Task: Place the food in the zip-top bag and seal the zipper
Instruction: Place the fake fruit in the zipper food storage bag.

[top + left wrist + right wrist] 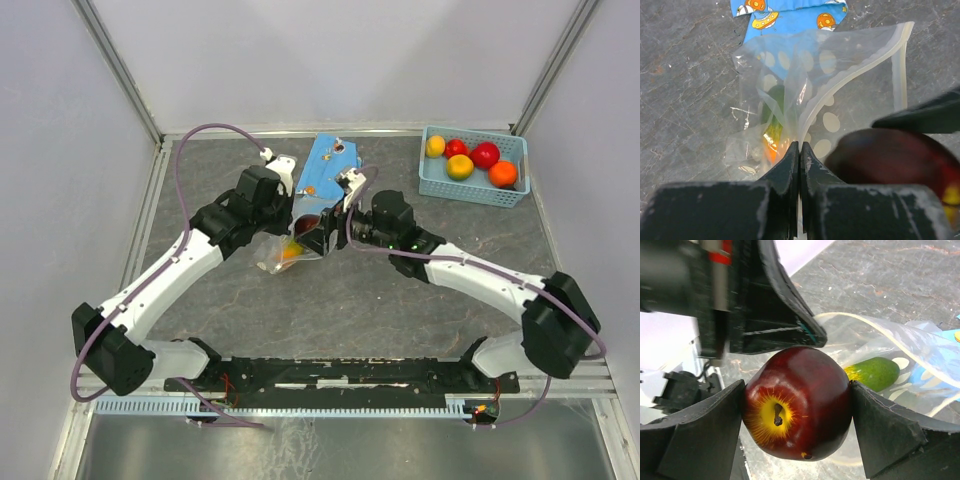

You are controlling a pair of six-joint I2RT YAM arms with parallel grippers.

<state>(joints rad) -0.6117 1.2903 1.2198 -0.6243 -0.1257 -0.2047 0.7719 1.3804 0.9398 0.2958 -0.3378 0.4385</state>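
**Item 1, zip-top bag [790, 60].** Clear floppy plastic printed with white polka dots, hanging above the grey desk [685, 100] and stretching ahead of the left pincer [799, 147]. Its mouth is gaping toward the right pincer [797, 405].

**Item 2, zipper [862, 66].** Whitish strip, its long axis slanting away from the left pincer's tips, up and to the right in the left wrist view. The left pincer is pressing fully closed on the bag's edge at the strip's near end.

**Item 3, food.**
- A dark red apple [800, 400] is sitting clamped between the widely spread fingers of the right pincer, its yellow stem hollow and short stalk facing back toward the wrist. It is hanging just beside the left pincer, at the bag mouth.
- A fruit, part green and part yellow-orange, is lying inside the bag, beyond both pincers.

**Item 4, blue wrapper [790, 20].** Lying past the bag, showing orange and yellow cartoon saucer prints. Whether it carries any lettering cannot be told.

**Item 5, light-blue basket [470, 192].** Standing well apart from the right pincer and holding yellow, red and orange fruits.
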